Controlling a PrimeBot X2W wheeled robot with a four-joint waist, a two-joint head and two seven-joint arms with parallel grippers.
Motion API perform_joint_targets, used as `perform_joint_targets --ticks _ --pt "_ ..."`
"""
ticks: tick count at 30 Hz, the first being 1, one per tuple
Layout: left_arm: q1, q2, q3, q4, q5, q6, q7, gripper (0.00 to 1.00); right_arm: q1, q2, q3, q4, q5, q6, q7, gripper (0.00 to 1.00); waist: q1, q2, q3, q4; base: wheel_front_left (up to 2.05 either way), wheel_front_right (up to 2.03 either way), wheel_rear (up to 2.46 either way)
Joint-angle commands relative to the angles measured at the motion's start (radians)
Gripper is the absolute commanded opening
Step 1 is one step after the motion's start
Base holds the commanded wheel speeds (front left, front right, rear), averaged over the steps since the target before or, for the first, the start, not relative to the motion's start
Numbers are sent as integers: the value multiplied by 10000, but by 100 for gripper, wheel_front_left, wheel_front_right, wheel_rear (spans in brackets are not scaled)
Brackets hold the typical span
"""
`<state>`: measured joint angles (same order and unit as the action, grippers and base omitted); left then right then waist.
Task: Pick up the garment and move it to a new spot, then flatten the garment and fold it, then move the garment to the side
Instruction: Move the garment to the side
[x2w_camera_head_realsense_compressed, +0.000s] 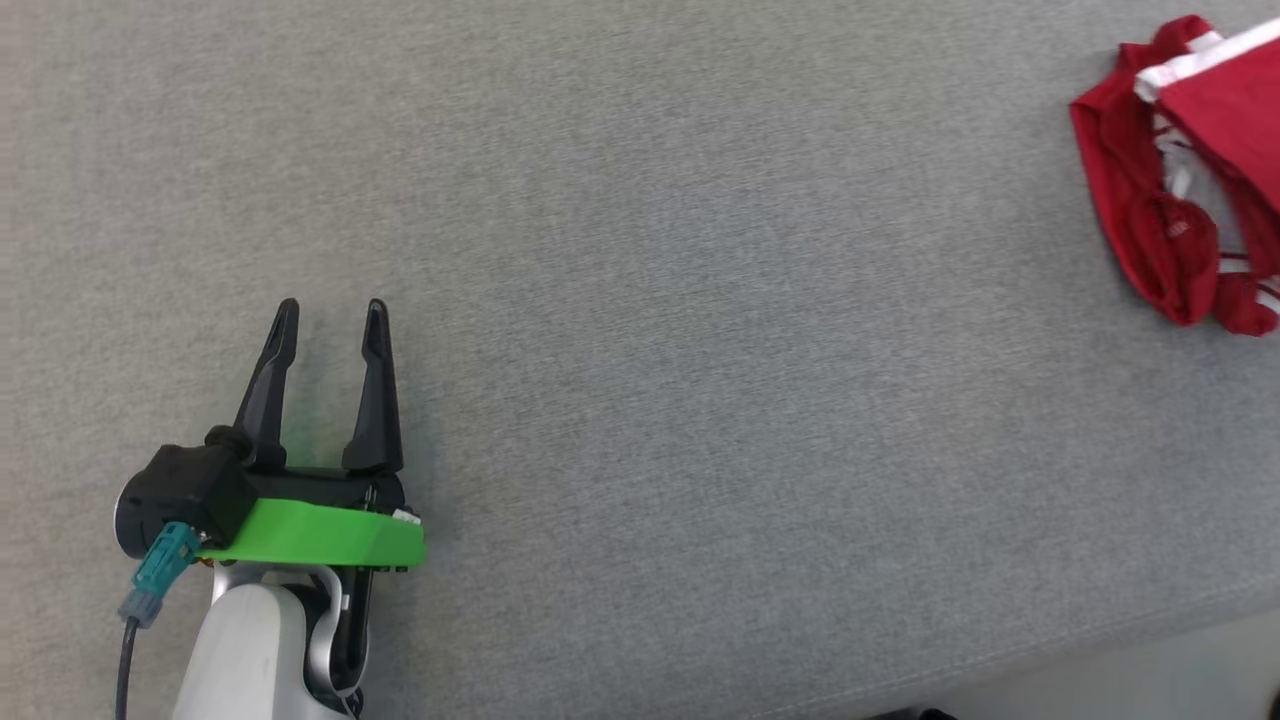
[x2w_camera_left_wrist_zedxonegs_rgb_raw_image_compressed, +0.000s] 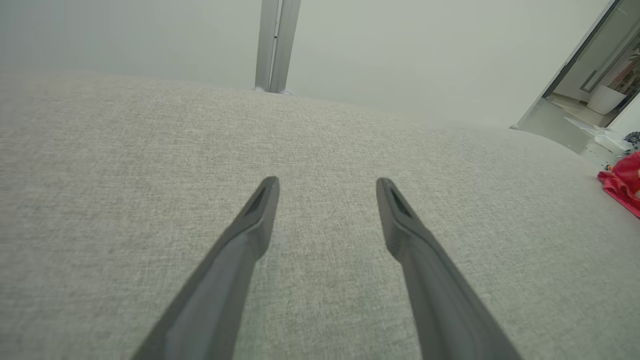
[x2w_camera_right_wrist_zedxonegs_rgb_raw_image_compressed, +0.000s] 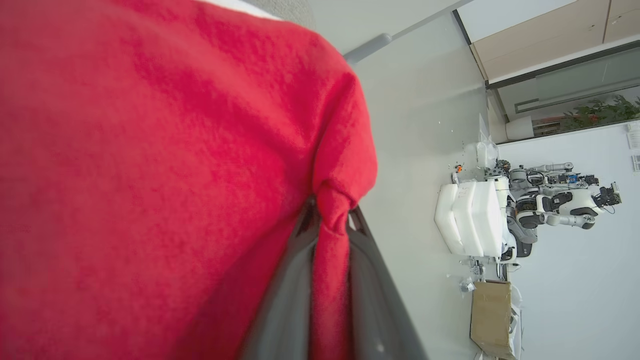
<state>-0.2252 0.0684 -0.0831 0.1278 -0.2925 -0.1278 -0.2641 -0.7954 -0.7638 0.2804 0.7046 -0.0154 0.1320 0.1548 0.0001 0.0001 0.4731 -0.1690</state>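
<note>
Grey fabric worktop (x2w_camera_head_realsense_compressed: 700, 300), with a plain pale wall behind it in the left wrist view. Your left pincer (x2w_camera_head_realsense_compressed: 332, 315) is over the near left of the worktop, fingers parted and holding nothing. The red garment (x2w_camera_head_realsense_compressed: 1160, 230) with white trim is bunched at the upper right of the head view, well apart from that pincer. Your right pincer (x2w_camera_right_wrist_zedxonegs_rgb_raw_image_compressed: 332, 215) is clamped on a pinched fold of the garment, and red cloth drapes across its camera.

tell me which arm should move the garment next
Right: the right tool is shut on a fold of the garment. The left tool hangs open over grey surface, far from it.
</note>
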Motion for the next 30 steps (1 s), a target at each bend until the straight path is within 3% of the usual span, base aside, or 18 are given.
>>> perform_joint_targets --ticks 1,2,3,10,16,25,30 --pt "-136 32 27 -55 56 -41 5 100 161 54 -301 101 -249 -28 -98 18 -1 -1 243 398 0 0 0" --pt "-131 31 35 -56 46 -38 4 100 251 156 -615 182 -467 -28 -154 88 -1 -1 229 446 0 0 0" --pt "-125 28 23 -52 42 -37 4 100 355 220 -848 216 -637 -27 -214 100 -1 -1 204 486 0 0 0" --pt "164 -17 60 -105 46 -36 6 100 1148 1093 -2584 94 -1167 -28 -821 100 -1 -1 -382 567 0 0 0" --pt "632 -61 274 -192 -229 -36 4 100 2315 2281 -3892 -1192 -830 -27 -2234 100 -1 -1 -1305 615 0 0 0" --pt "1361 -139 676 37 -444 -36 4 100 4833 4443 -4674 -3905 719 -25 -3759 100 -1 -1 -2688 909 0 0 0" --pt "1588 -158 918 288 -312 -37 6 100 5826 5366 -4347 -4818 1238 -25 -4144 100 -1 -1 -3229 1144 0 0 0"
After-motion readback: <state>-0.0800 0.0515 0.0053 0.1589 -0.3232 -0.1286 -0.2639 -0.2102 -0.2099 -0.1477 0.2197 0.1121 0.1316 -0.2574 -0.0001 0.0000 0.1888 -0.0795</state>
